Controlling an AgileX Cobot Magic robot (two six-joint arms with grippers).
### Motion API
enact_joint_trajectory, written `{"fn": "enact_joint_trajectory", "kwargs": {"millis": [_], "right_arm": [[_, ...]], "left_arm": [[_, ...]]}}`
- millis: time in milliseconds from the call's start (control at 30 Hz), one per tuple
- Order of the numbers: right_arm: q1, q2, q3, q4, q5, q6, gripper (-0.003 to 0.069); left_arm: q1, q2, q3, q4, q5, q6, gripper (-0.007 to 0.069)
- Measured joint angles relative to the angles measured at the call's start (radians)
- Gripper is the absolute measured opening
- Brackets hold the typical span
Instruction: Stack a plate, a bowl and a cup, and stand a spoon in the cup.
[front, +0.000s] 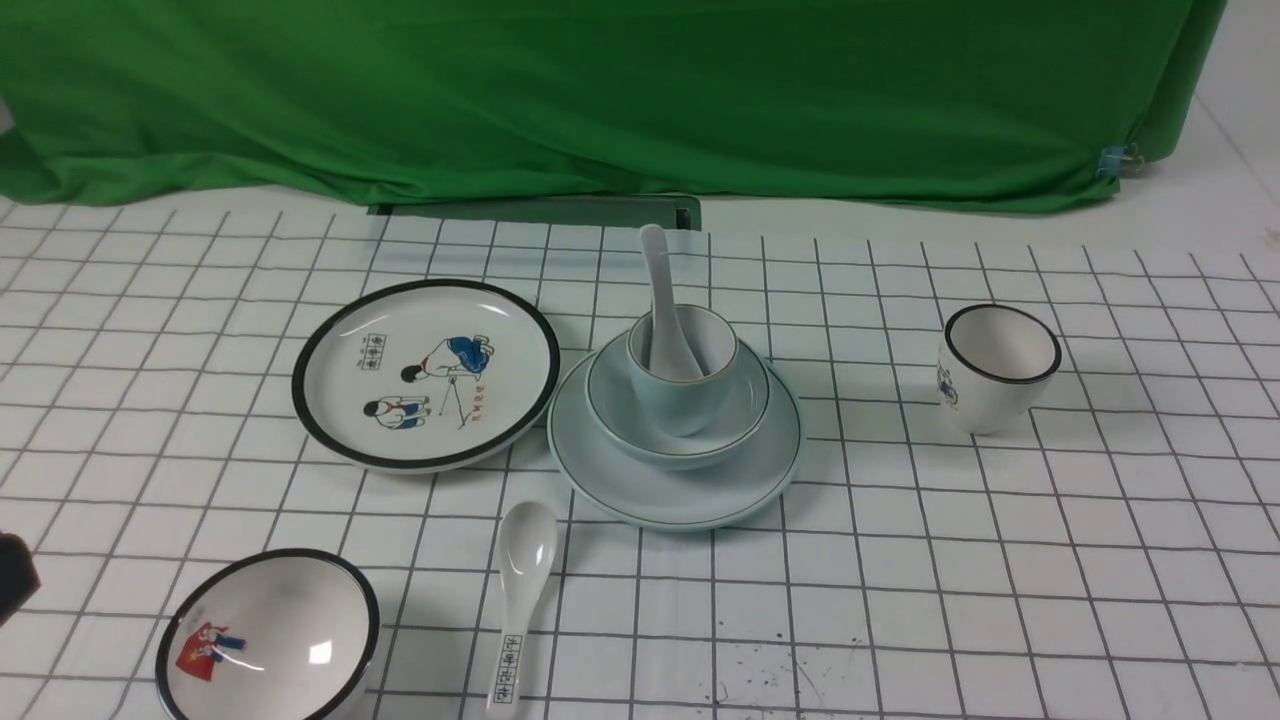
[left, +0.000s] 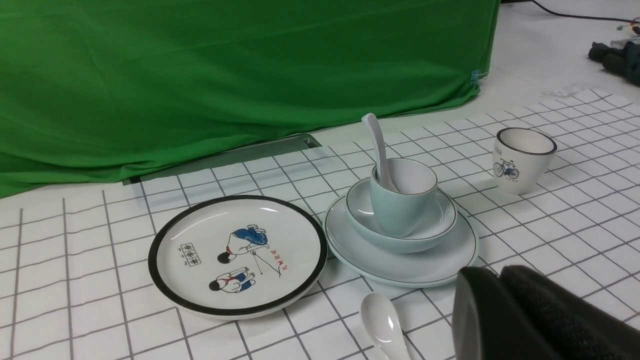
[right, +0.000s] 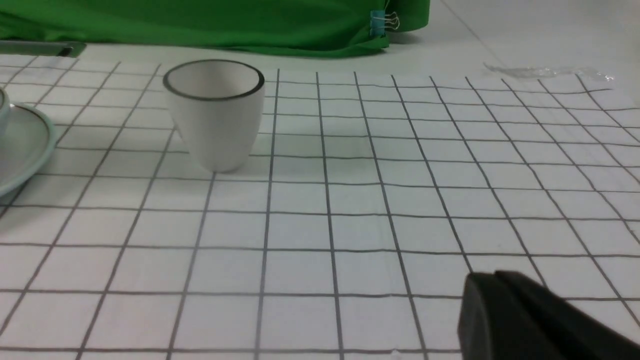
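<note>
1. The plain white spoon (front: 665, 300) stands in the pale handleless cup (front: 683, 375), bowl end down, handle leaning toward the far edge of the desk (front: 1000, 560) — by the look of it, the last step is done.
2. The cup sits inside the pale bluish bowl (front: 680, 415), tipped slightly rather than dead upright; the bowl rests on the pale green-rimmed plate (front: 675, 480), near the middle of the desk.
3. Nothing of the task appears left to do, unless the tilted cup is to be straightened.
4. The left gripper (left: 500, 300) shows in its wrist view, dark fingers together and holding nothing, well clear of the stack.
5. The right gripper (right: 495, 310) is closed and empty — well clear, toward the desk's right side.
6. Unused around the stack: the cartoon plate (front: 425, 373) just beside it on the left, the cartoon bowl (front: 268, 640) at the near left corner, the lettered spoon (front: 520, 600) by the near edge, the black-rimmed cup (front: 995, 368) on the right.
</note>
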Motion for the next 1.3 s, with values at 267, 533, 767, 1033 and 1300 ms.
{"fn": "enact_joint_trajectory", "kwargs": {"millis": [267,533,767,1033,1300], "right_arm": [[-0.002,0.000,0.000,0.002,0.000,0.000,0.0022],[-0.003,0.000,0.000,0.003,0.001,0.000,0.0048],[-0.003,0.000,0.000,0.003,0.001,-0.001,0.0071],[-0.003,0.000,0.000,0.003,0.001,-0.001,0.0091],[-0.004,0.000,0.000,0.003,0.000,-0.001,0.0125]], "left_arm": [[0.000,0.000,0.000,0.000,0.000,0.000,-0.0009],[0.000,0.000,0.000,0.000,0.000,0.000,-0.0009],[0.000,0.000,0.000,0.000,0.000,0.000,-0.0009],[0.010,-0.010,0.089,0.062,-0.155,0.000,-0.0009],[0.367,-0.110,0.384,-0.015,-0.560,0.043,-0.0009]]}}
